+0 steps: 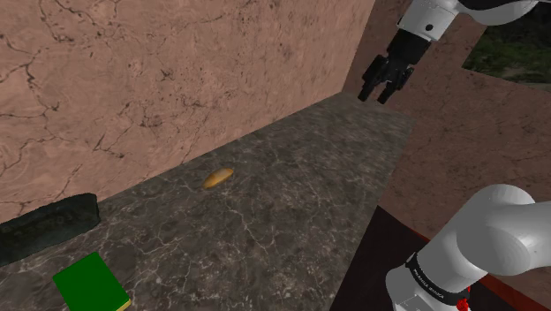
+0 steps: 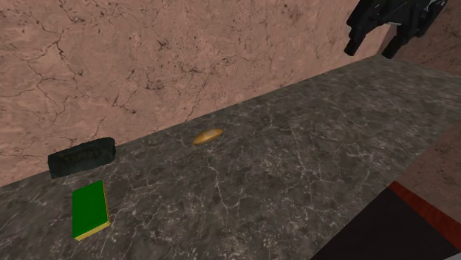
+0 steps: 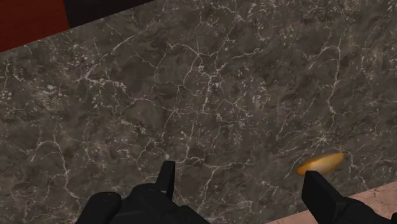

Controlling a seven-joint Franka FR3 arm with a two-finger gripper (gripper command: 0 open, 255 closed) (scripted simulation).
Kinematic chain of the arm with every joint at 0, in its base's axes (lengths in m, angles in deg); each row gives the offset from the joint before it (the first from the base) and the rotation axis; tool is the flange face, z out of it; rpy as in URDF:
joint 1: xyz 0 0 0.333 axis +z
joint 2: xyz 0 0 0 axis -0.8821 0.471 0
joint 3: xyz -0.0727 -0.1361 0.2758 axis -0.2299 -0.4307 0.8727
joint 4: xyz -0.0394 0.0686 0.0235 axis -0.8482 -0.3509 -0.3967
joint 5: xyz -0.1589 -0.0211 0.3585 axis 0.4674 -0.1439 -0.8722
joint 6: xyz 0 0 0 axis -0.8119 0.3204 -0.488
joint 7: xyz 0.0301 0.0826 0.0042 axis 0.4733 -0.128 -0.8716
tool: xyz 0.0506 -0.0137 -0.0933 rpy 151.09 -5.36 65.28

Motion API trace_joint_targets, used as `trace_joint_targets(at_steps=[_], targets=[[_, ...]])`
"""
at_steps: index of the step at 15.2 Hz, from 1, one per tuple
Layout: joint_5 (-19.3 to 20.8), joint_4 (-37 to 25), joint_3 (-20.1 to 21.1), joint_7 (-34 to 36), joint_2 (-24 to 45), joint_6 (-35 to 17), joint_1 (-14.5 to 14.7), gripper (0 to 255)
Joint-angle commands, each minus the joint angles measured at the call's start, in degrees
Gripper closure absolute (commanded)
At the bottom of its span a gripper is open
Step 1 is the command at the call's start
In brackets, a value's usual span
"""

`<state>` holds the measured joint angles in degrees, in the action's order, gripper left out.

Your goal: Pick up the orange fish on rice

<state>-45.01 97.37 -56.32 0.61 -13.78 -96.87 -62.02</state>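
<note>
The orange fish on rice (image 1: 218,178) is a small elongated orange piece lying on the dark marble counter (image 1: 291,203), close to the pinkish stone wall. It also lies mid-counter in the second exterior view (image 2: 207,136). My black gripper (image 1: 381,91) hangs open high above the counter's far end, well away from the fish, with nothing between its fingers. In the second exterior view the gripper (image 2: 371,49) sits at the upper right corner. Looking along the gripper (image 3: 245,184), the fish (image 3: 320,163) lies just beyond one fingertip, far below on the counter.
A green book with yellow page edges (image 1: 91,284) lies at the counter's near end. A dark rectangular box (image 1: 49,223) rests against the wall next to it. The pinkish stone wall (image 1: 159,79) runs along the counter's far side. A red floor strip (image 2: 428,210) borders the counter edge.
</note>
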Motion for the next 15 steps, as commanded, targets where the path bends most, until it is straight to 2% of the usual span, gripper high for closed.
trace_joint_targets(at_steps=[1, 8, 15], targets=[[0.0, 0.0, 0.0, 0.0, 0.0, 0.0, 0.0, 0], [-4.2, 4.3, 9.8, 16.3, 5.0, -9.3, -0.5, 0], [-6.2, 3.5, 19.4, 32.8, 15.4, -18.8, -1.7, 0]])
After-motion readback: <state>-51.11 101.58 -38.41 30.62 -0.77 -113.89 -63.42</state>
